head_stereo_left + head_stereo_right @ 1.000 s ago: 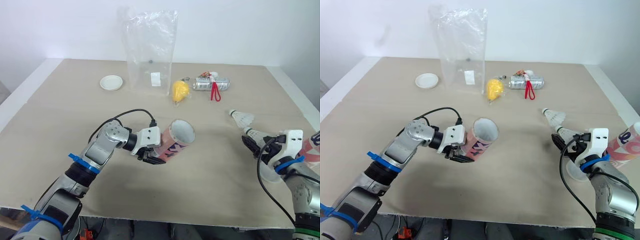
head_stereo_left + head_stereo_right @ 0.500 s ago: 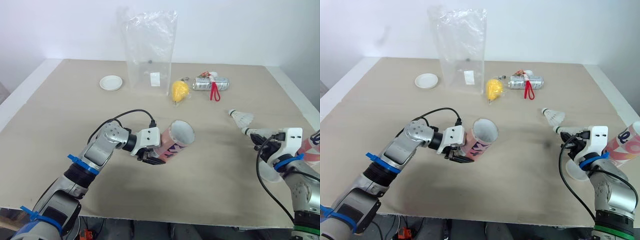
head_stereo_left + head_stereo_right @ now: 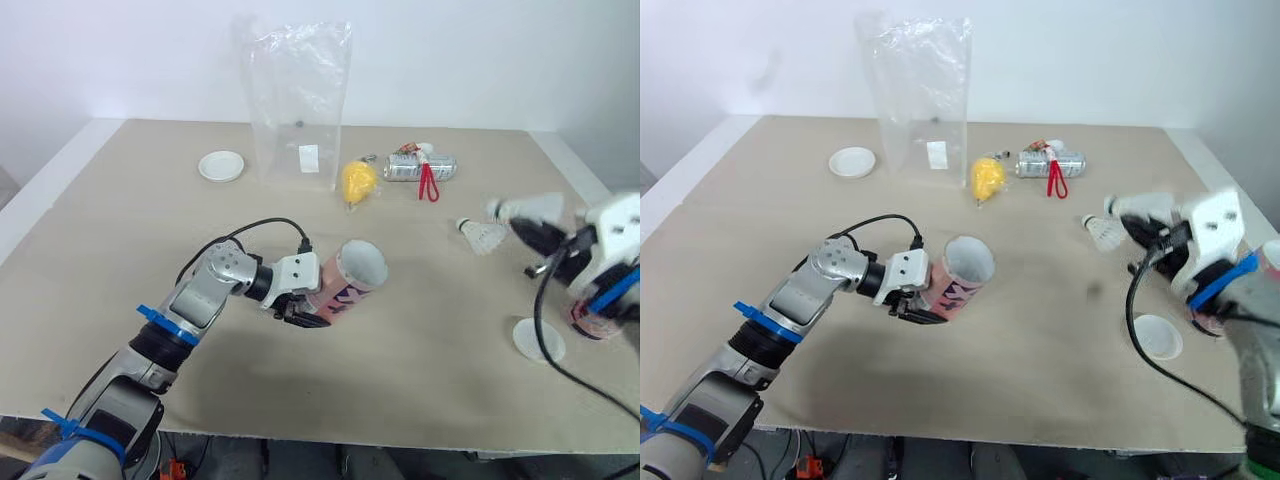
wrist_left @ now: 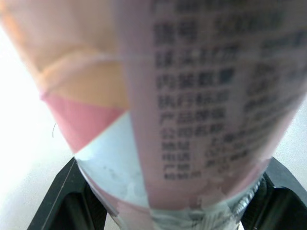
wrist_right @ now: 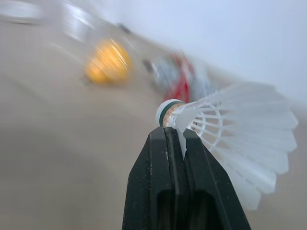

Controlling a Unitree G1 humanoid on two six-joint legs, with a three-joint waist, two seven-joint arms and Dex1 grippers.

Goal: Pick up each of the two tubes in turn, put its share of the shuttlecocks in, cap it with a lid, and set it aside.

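Left gripper (image 3: 300,306) clamped on pink tube (image 3: 345,285) near its base. Tube's long axis slants up, open mouth facing your right arm. Right gripper (image 5: 175,136) pinched shut on shuttlecock (image 5: 240,134) just behind cork (feathers flare off to one side), held well to right of tube mouth. Likely next: bring shuttlecock leftward, line it with tube axis, cork first. Spare shuttlecock (image 3: 482,235) lies on table (image 3: 120,200) near right gripper.

Well beyond the left gripper (image 3: 303,308), a clear plastic bag (image 3: 298,105) stands upright on the table (image 3: 110,235); a yellow object (image 3: 360,181) lies just beside it, then a silver can (image 3: 415,167) with a red strap (image 3: 430,185).
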